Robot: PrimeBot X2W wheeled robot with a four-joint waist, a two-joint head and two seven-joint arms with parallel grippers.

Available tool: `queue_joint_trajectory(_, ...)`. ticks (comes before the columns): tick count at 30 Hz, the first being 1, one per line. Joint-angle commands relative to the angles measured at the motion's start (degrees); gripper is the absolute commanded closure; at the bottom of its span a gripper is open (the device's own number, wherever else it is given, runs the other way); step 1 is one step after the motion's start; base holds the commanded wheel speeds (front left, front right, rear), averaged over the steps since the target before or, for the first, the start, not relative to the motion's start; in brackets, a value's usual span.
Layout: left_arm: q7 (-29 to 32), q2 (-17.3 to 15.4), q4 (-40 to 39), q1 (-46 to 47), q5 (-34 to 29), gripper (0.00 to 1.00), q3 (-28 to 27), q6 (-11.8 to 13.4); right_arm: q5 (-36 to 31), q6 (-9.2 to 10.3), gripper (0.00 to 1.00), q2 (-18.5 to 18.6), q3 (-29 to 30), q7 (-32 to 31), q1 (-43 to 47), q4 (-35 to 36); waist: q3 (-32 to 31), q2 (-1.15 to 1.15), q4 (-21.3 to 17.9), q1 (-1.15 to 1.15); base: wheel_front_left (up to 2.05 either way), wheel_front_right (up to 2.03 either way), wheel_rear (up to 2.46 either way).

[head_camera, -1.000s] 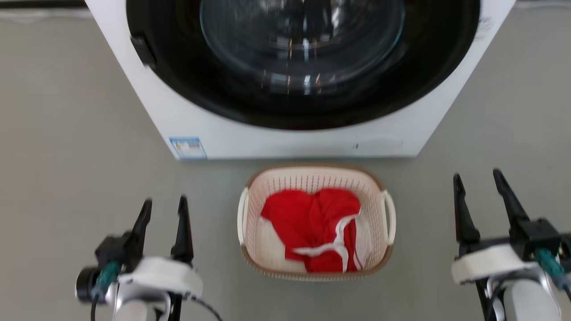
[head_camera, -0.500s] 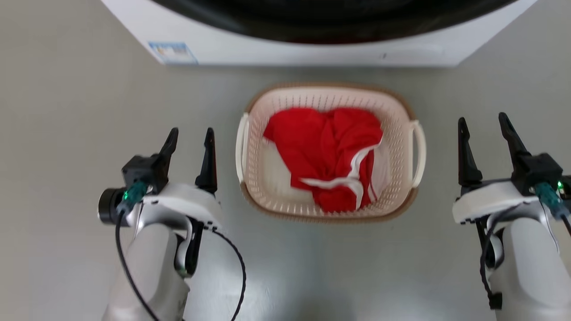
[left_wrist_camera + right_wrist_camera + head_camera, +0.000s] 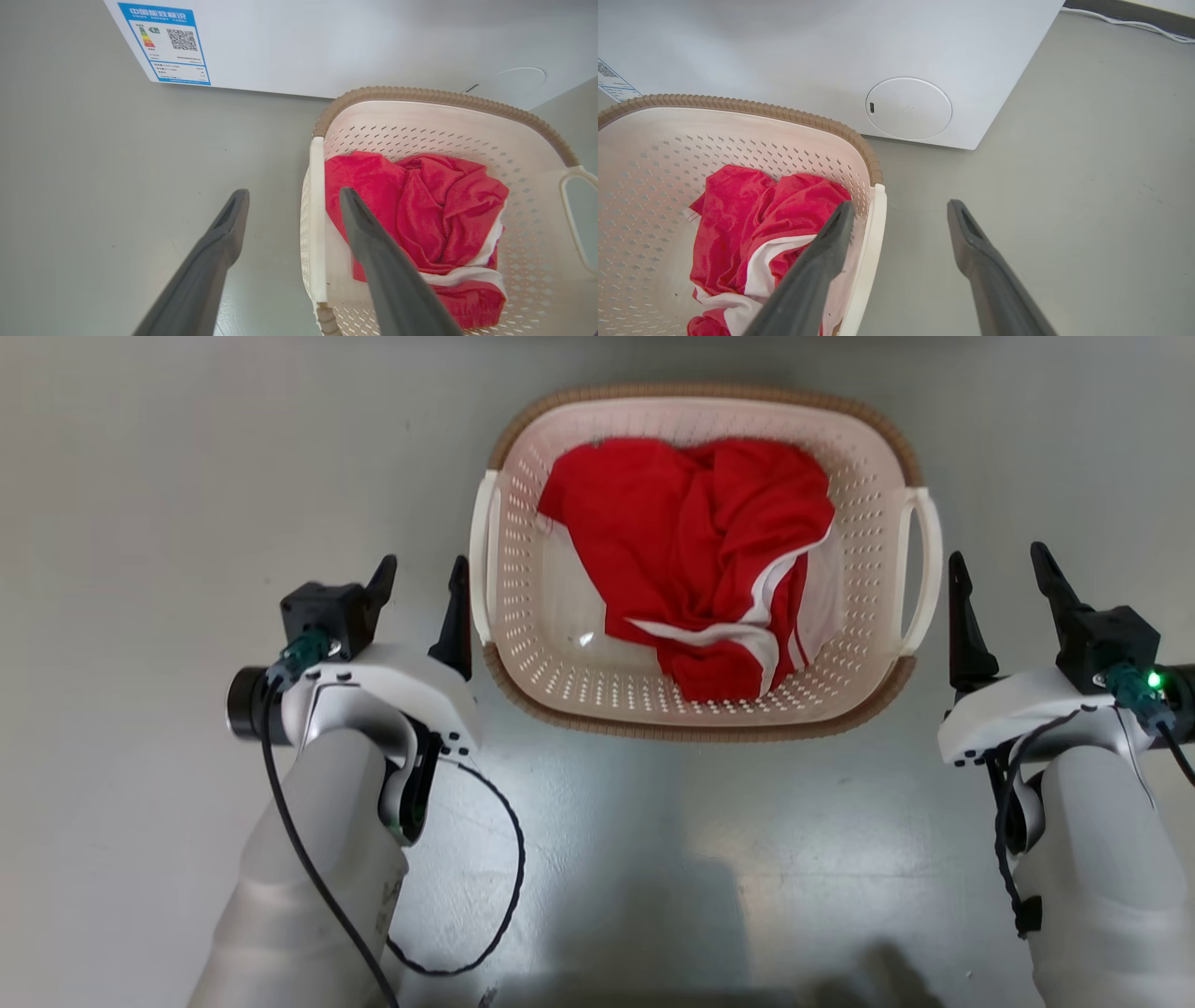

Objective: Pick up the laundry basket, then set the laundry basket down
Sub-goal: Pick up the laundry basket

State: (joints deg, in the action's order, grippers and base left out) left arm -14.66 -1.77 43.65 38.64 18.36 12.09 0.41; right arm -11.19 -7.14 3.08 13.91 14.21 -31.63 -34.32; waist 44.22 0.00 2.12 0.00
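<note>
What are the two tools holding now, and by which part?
Nothing. The left tool and the right tool are both open, one on each side of the laundry basket.

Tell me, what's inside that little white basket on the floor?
A crumpled red garment with white trim lies in the laundry basket, beside bare smooth bottom. Whatever is under the cloth is covered.

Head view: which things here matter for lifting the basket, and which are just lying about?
Part of the job:
- basket, on the floor
- left gripper, open, by the basket's left handle
- right gripper, open, by its right handle

Lying about:
- red garment, inside the basket, so it rides along
- washer behind the basket, with its blue label
</note>
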Motion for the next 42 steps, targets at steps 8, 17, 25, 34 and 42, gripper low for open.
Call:
queue_joint_trajectory(8, -0.34, -1.10, 2.65, 4.71, 1.58, 0.00, 0.87, -1.39, -0.89, -0.35, 0.00, -0.21, -0.71, 0.79, -1.87, -1.22, 5.19, 0.00, 0.16, 0.00, 0.00, 0.00, 0.00)
queue_joint_trajectory(17, -0.34, -1.10, 4.23, 7.65, 2.29, 0.00, 2.90, -0.96, 0.66, -0.35, 0.00, -0.21, -1.72, 0.79, -3.21, -2.14, 7.93, 0.00, -0.38, 0.00, 0.00, 0.00, 0.00)
queue_joint_trajectory(25, -0.34, -1.10, 5.53, 10.04, 3.40, 0.00, 5.75, 0.26, 0.48, -0.35, 0.00, -0.21, -2.00, 0.79, -5.01, -3.39, 10.71, 0.00, 0.03, 0.00, 0.00, 0.00, 0.00)
queue_joint_trajectory(34, -0.34, -1.10, 6.40, 11.41, 4.84, 0.00, 8.53, 1.16, 1.18, -0.35, 0.00, -0.21, -3.00, 0.79, -6.63, -4.57, 12.27, 0.00, 0.03, 0.00, 0.00, 0.00, 0.00)
queue_joint_trajectory(42, -0.34, -1.10, 6.96, 12.44, 5.50, 0.00, 10.22, 1.30, 1.90, -0.35, 0.00, -0.21, -4.03, 0.79, -7.78, -5.45, 13.07, 0.00, 0.00, 0.00, 0.00, 0.00, 0.00)
